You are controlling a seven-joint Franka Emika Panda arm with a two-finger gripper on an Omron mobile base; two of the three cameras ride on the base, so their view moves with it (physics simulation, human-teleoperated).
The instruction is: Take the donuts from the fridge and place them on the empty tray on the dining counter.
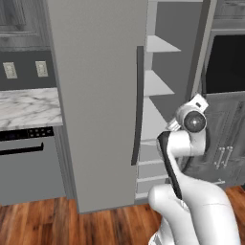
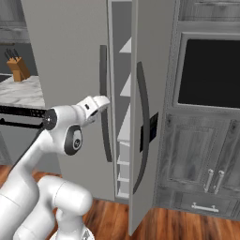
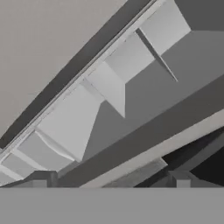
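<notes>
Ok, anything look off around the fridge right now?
Nothing damaged or spilled. The tall light-grey fridge has its right door wide open, leaving a broad gap onto the white shelves. No donuts are visible on what shows of them.

White glossy arm [image 1: 196,201], rounded bulky links, dark grey circular joint caps, black curved strip along one link, small white wrist block, dark pincer [image 3: 109,181] fingertips.

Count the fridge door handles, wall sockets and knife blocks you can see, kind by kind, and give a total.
Fridge door handles: 2
Wall sockets: 2
Knife blocks: 1
Total: 5
</notes>
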